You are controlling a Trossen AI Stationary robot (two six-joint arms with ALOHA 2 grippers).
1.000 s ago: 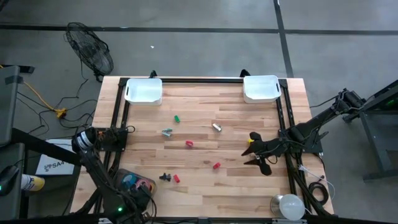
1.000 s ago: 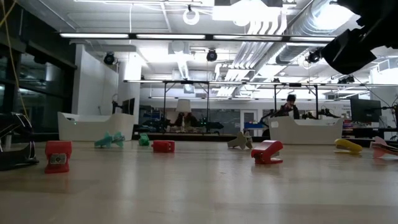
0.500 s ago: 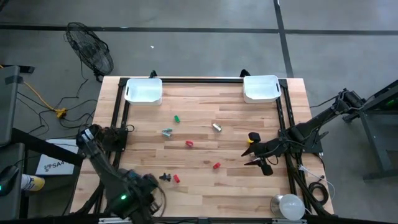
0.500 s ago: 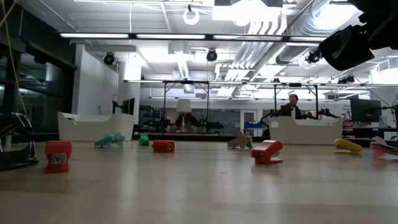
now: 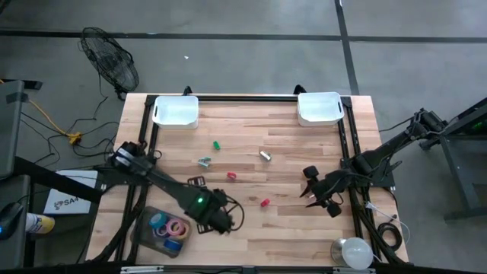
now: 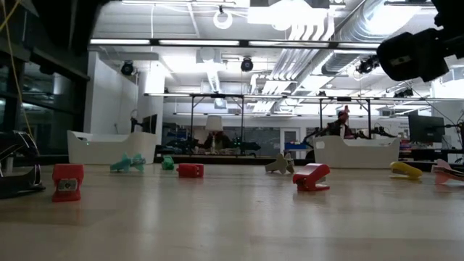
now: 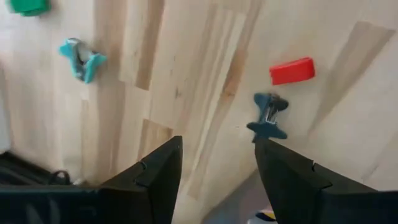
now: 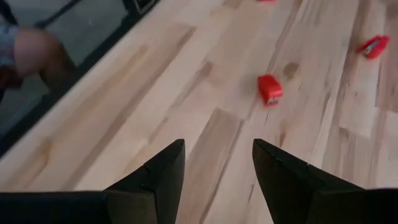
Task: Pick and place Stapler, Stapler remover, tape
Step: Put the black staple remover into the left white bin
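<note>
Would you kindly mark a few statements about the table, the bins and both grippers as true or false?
1. Two white rectangular bins sit at the table's far edge. True.
2. The left gripper holds the dark blue staple remover. False: its fingers are open and empty, the remover lies on the wood.
3. The right gripper is open. True.
4. The coloured tape rolls lie in a white bin. False: they sit in a clear tray near the front left corner.

Centre of table crowded w/ small staplers and removers. Front-right boards bare. Left gripper open, hangs near front-mid; right gripper open at right edge.
</note>
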